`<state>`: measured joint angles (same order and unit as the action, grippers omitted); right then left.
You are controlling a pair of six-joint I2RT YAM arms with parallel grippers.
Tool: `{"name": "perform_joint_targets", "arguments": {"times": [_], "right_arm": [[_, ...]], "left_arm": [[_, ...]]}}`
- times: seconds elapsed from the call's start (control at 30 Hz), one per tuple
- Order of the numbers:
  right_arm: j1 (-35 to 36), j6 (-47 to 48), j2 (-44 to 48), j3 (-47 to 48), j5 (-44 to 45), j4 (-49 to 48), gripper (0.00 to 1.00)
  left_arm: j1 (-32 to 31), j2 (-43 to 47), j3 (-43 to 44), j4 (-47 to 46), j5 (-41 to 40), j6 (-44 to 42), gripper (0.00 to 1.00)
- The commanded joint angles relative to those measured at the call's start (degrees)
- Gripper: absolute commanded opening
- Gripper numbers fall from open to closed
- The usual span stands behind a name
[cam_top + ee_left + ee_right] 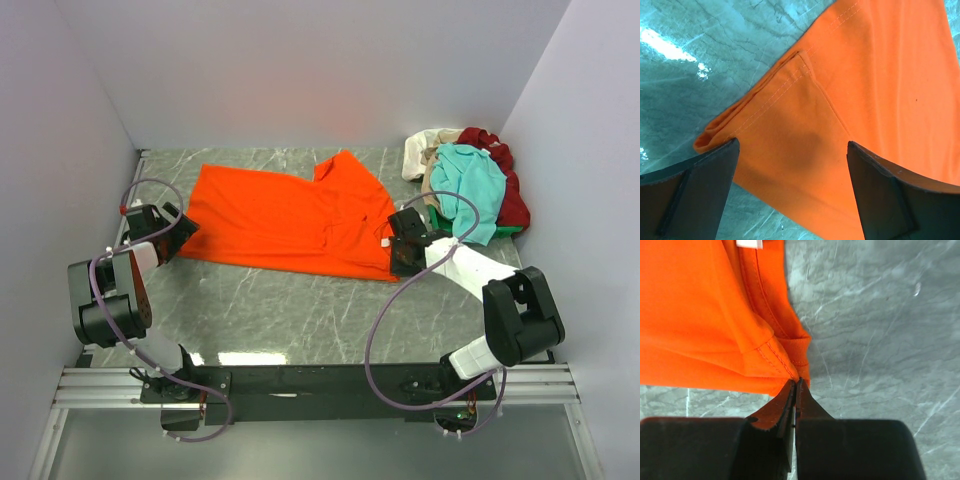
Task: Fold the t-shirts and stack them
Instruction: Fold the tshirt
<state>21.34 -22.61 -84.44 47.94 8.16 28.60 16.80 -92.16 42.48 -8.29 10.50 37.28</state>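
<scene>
One orange t-shirt point(285, 220) lies spread across the middle of the surface point(300, 320). Its left hem is close to the left wall, and bare marble separates it from the arm bases. I see the other t-shirts point(470, 180) heaped in the far right corner. Left pincer point(792, 165): fingers wide apart, straddling the shirt's doubled hem corner, arm bent low. Right pincer point(796, 385): tips pressed together at the hem by the collar. Whether cloth is caught I cannot tell.
</scene>
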Motion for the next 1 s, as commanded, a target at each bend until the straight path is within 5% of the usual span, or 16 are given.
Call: {"name": "perform_joint_targets", "arguments": {"times": [0.0,0.2,0.33,0.43,0.7,0.97], "right_arm": [[-0.4,1.3,0.8,2.7,4.4,3.8,0.0],[-0.5,1.0,-0.5,3.1,3.6,4.5,0.06],[-0.4,0.4,0.4,3.7,4.0,5.7,0.42],[-0.4,0.5,2.5,5.3,4.1,6.6,0.48],[1.2,0.7,8.2,10.8,-3.0,4.0,0.5],[1.6,-0.1,5.4,9.4,-13.6,-4.9,0.5]], "left_arm": [[0.7,-0.9,1.2,2.7,-2.9,-0.9,0.96],[0.7,0.4,0.8,3.0,-3.0,-1.0,0.96],[0.7,2.5,0.4,3.9,-4.1,-1.6,0.97],[0.7,5.1,0.1,5.1,-5.3,-1.8,0.97],[-3.8,15.0,0.0,8.1,-14.1,-0.9,0.99],[-14.1,15.1,4.2,10.1,-18.8,-0.2,1.0]]}}
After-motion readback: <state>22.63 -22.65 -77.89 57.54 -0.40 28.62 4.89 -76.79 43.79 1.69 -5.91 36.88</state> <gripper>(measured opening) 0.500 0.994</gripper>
